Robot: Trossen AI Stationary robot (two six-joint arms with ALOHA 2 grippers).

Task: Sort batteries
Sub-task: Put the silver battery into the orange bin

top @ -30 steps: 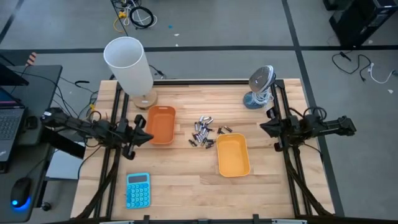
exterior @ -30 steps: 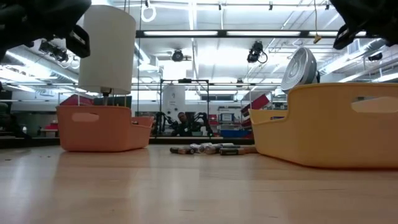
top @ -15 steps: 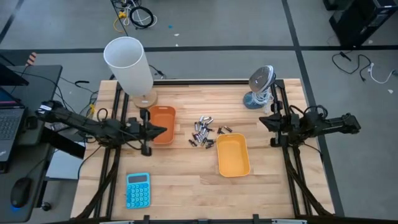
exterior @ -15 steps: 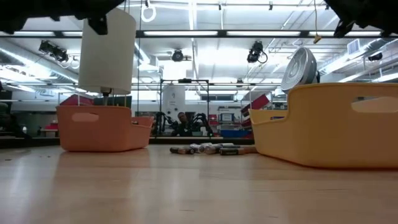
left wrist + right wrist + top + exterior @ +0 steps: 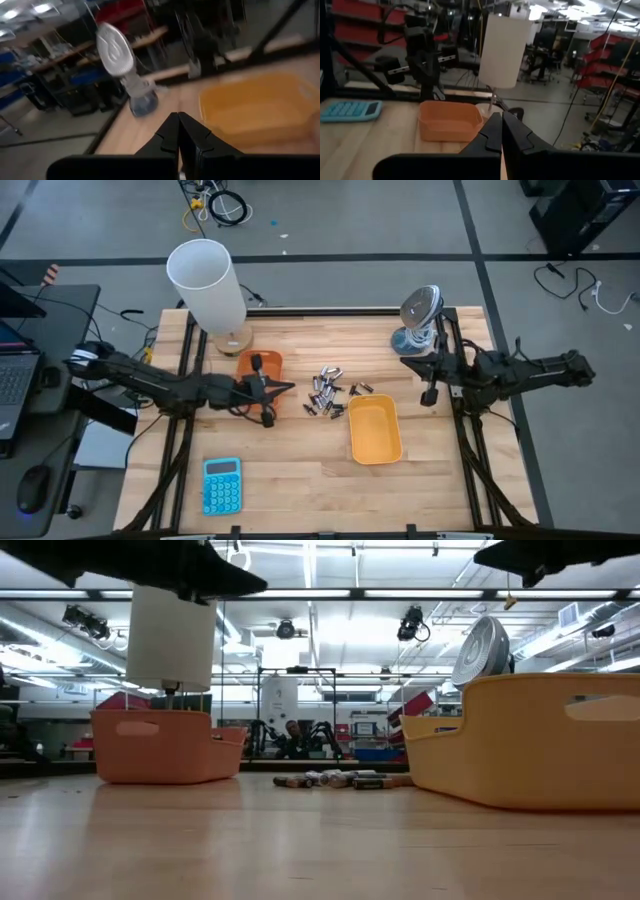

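We see the batteries (image 5: 330,392) lying in a loose cluster on the wooden table (image 5: 300,480), between the orange tray (image 5: 262,365) and the yellow tray (image 5: 374,429), close to the yellow tray's far corner. In the low view they form a short row (image 5: 340,780) on the wood between the two trays.

Our left gripper (image 5: 288,388) hangs above the orange tray's inner edge, pointing toward the batteries. Its fingers (image 5: 172,131) are pressed together with nothing between them.

Our right gripper (image 5: 405,361) hovers above the table beside the small fan (image 5: 418,320), well apart from the batteries. Its fingers (image 5: 496,129) are also closed tight on nothing.

A white lamp (image 5: 207,283) stands at the far left of the table behind the orange tray, and a blue calculator (image 5: 221,485) lies near the front edge. No battery lies in the yellow tray; the orange tray is partly hidden by the left arm.
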